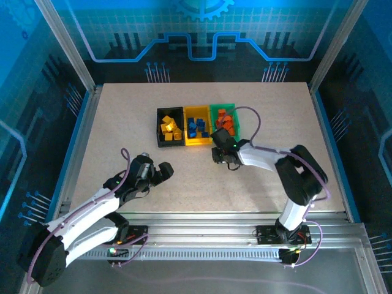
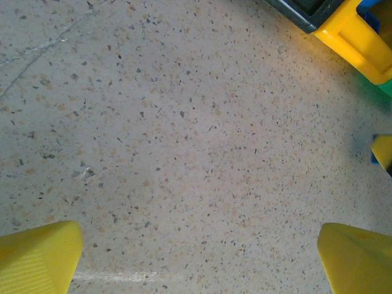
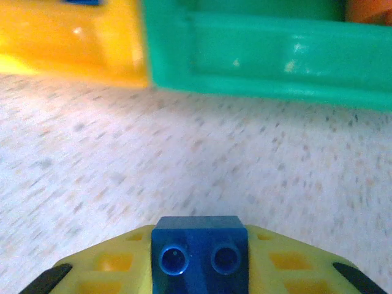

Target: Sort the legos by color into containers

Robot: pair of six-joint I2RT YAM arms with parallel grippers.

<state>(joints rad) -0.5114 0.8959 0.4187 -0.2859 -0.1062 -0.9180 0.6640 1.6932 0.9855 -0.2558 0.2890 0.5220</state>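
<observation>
Three joined bins stand mid-table: a black bin (image 1: 169, 127) with yellow legos (image 1: 169, 127), a yellow bin (image 1: 196, 125) with blue legos (image 1: 196, 127), a green bin (image 1: 225, 120) with orange legos (image 1: 224, 120). My right gripper (image 1: 218, 149) hangs just in front of the yellow and green bins, shut on a blue lego (image 3: 199, 254) with two studs facing the camera. The green bin's wall (image 3: 269, 52) and yellow bin's wall (image 3: 73, 43) lie close ahead. My left gripper (image 1: 160, 173) rests low at the front left, open over bare table, yellow fingertips (image 2: 38, 256) wide apart.
The speckled table (image 1: 122, 128) is framed by aluminium rails and blue enclosure walls. In the left wrist view the bins' corner (image 2: 355, 33) sits at the top right, and a bit of the right gripper's yellow finger (image 2: 383, 151) shows at the right edge.
</observation>
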